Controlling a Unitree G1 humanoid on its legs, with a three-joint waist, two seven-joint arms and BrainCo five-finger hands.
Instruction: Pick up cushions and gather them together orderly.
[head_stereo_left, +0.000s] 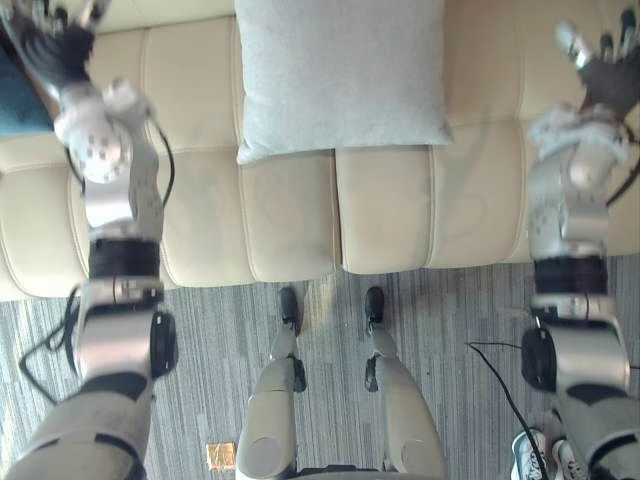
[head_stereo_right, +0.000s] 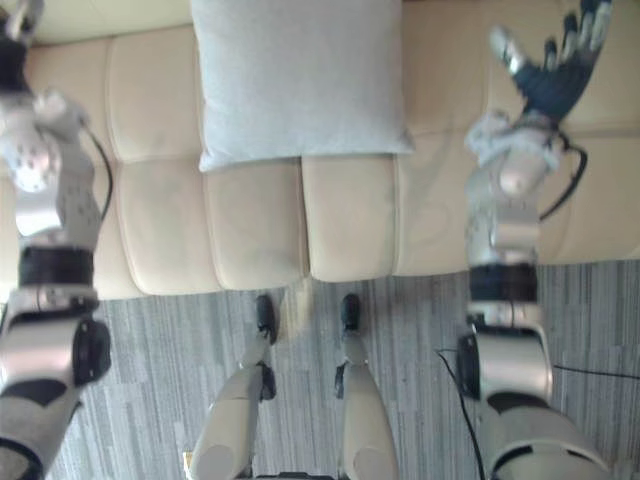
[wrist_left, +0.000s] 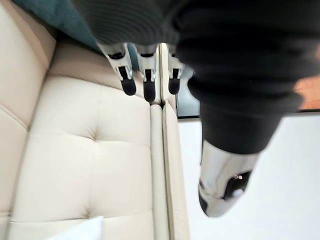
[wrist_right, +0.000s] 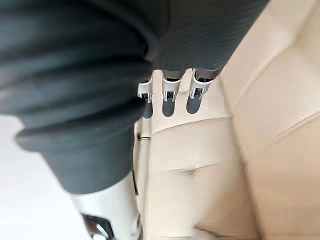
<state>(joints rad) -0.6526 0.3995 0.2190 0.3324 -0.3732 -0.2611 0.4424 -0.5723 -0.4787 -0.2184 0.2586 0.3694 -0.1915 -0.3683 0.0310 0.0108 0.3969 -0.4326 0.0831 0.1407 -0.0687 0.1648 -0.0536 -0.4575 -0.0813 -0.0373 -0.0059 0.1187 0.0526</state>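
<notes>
The step in hand is judged to be the withdrawal of the hands from the cushions, since no cushion is held. The left robot hand (head_stereo_left: 52, 45) is raised over the far left of the cream sofa (head_stereo_left: 290, 215), with its fingers straight and nothing gripped. It is seen just beside a teal cushion (head_stereo_left: 18, 100) at that end of the seat, though contact cannot be made out. The right robot hand (head_stereo_right: 556, 78) is lifted over the right end of the sofa, its fingers spread and empty, and bare upholstery is seen past its fingertips in the right wrist view. A light grey cushion (head_stereo_left: 340, 75) is propped against the backrest at the middle of the sofa, well apart from both hands and from the teal cushion. The task is therefore judged to be at its end, the cushions being left along the seat. For the next move, both arms would have to be lowered to the robot's sides, with the teal cushion left at its end of the sofa. The cushions are borne by the sofa itself rather than kept in any container.
</notes>
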